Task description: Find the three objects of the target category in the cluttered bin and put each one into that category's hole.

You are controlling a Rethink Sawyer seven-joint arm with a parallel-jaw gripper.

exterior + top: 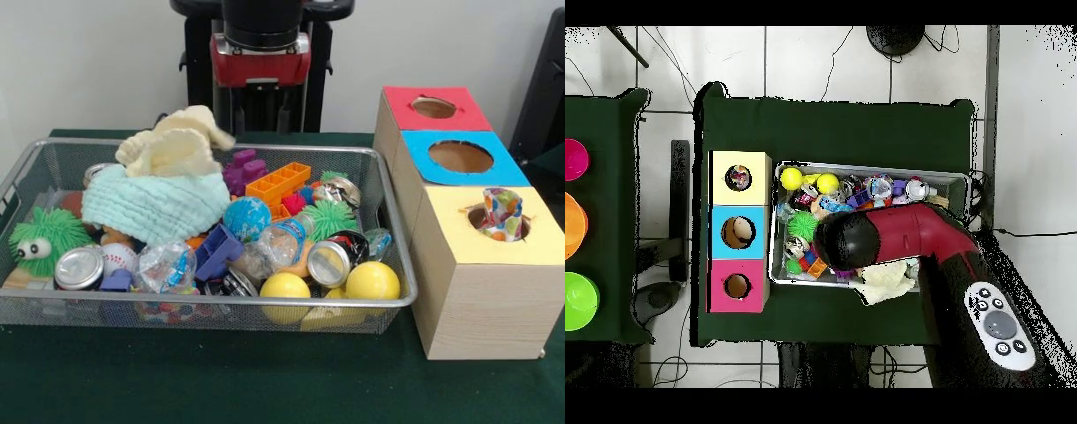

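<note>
Bin [399,302] clutter sits directly below the arm [915,232], whose claw's state I cannot tell.

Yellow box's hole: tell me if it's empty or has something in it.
Occupied: a colourful spotted item sticks up out of the yellow box hole.

The front view sits low and close across the table, facing the wire bin [212,305] and wooden box [468,291]. The overhead view looks straight down from high up (half-turned), sharing the bin [870,168] and box [717,230].
</note>
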